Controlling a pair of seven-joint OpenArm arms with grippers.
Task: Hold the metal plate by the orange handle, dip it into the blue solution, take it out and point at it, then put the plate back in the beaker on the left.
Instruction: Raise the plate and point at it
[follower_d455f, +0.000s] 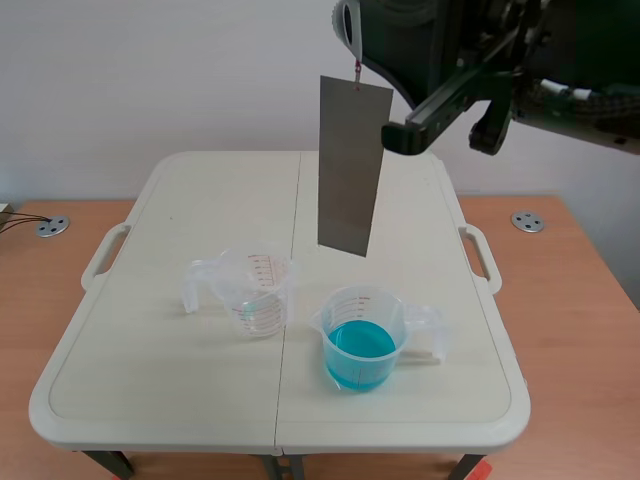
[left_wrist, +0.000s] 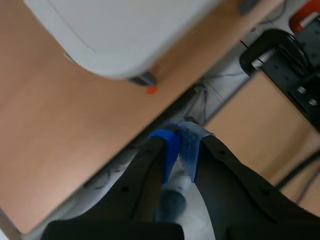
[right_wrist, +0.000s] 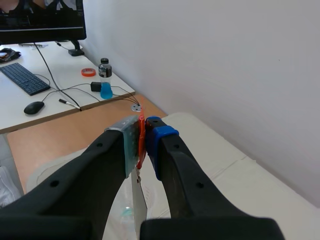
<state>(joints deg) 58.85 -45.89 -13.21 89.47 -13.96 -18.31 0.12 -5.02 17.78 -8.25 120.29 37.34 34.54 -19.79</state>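
Where the left jaws are: off the corner of the desk (left_wrist: 115, 35), with floor beneath them. They are clenched on nothing, one pad (left_wrist: 170, 150) pressed against the other. They are on the move, and for now leave the working space to the other arm.
Beaker of blue solution (follower_d455f: 362, 345): on the desk well below the right jaws and nearer the robot than they are. Its mouth is open upward, so a sheet lowered edge-first would slip in.
Empty beaker (follower_d455f: 255, 290): also far below the right jaws, toward their left. It is near the blue one but apart from it, and I take it for the plate's resting place.
Metal plate (follower_d455f: 350, 165): hangs directly under the right jaws, slightly tilted. Its lower edge is clear of the desk and touches neither beaker. It is probably held this high so the long sheet clears both rims.
Orange handle (right_wrist: 141, 142): a small tab at the plate's top edge, between the right arm's pads (right_wrist: 161, 136). Gripping there lets the plate dangle and should keep the fingers out of the liquid.
Right jaws: grasping the orange handle, raised high over the desk.
Plate surface: I cannot tell whether it is wet or dry.
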